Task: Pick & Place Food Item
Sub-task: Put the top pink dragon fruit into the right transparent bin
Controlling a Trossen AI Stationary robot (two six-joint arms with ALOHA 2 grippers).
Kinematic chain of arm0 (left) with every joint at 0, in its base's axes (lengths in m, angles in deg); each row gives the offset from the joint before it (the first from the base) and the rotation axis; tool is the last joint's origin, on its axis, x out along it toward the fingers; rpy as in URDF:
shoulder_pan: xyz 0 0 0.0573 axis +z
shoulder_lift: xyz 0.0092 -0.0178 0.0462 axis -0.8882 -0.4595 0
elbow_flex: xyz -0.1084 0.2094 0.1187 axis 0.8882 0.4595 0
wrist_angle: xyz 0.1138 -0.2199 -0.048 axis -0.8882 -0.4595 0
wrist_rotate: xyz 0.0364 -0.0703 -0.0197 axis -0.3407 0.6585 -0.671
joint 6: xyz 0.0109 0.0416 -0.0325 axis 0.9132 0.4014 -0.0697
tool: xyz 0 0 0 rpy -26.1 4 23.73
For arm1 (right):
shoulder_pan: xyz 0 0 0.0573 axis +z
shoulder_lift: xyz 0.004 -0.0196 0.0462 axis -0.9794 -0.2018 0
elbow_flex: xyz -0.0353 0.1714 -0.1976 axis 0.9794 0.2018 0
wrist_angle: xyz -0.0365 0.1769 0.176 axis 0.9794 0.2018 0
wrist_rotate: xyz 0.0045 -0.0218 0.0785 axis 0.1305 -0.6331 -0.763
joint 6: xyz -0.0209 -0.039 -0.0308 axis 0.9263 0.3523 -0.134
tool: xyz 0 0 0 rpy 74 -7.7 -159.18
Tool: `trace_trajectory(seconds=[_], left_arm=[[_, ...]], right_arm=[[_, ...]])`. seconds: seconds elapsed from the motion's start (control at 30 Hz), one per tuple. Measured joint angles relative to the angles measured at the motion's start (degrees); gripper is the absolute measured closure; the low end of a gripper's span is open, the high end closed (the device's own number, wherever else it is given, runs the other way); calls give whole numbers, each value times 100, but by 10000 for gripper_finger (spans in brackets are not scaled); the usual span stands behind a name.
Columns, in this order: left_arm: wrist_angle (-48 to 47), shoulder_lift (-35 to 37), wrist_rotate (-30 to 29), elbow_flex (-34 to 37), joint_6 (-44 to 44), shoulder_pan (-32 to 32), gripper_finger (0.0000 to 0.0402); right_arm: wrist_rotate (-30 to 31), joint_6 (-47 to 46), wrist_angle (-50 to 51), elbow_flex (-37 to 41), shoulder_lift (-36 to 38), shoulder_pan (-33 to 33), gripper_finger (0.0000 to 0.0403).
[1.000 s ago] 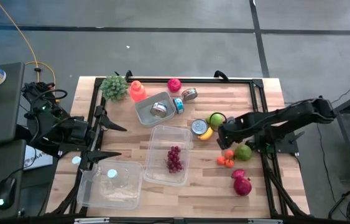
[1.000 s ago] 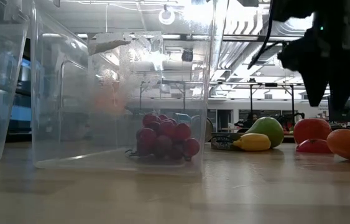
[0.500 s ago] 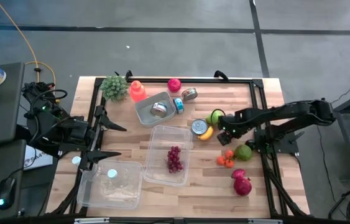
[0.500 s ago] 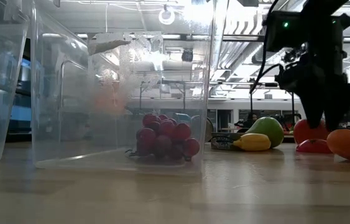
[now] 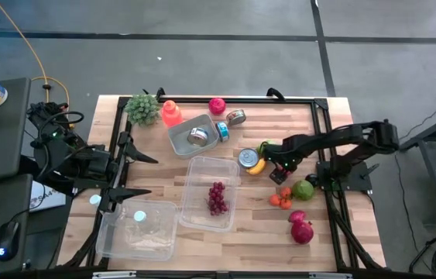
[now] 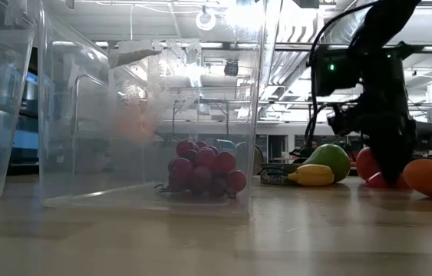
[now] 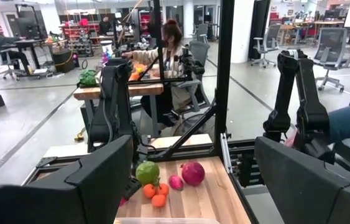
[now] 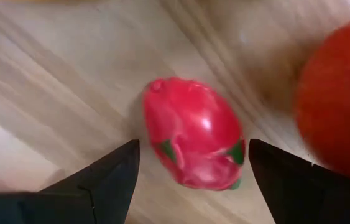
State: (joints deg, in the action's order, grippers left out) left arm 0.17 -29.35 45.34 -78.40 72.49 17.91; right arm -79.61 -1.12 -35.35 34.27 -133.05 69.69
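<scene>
Wooden table (image 5: 279,225), grey floor (image 5: 202,62), workshop behind

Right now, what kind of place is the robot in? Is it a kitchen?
Probably not a kitchen: more likely a robotics lab or workshop. Beyond the wooden table are office chairs, another robot arm, and a person working at another table.
</scene>
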Motion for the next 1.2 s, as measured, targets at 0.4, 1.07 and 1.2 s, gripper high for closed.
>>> trace_trajectory(seconds=[0.4,1.07,1.2], left_arm=[[4,0,-35,1,47,0,74],[85,-18,-50,2,134,0,74],[85,-47,-50,2,136,0,74]], right_arm=[[-191,419,-162,-42,-448,48,152],[-692,132,414,-687,-473,91,257],[-803,58,954,-1103,-436,326,275]])
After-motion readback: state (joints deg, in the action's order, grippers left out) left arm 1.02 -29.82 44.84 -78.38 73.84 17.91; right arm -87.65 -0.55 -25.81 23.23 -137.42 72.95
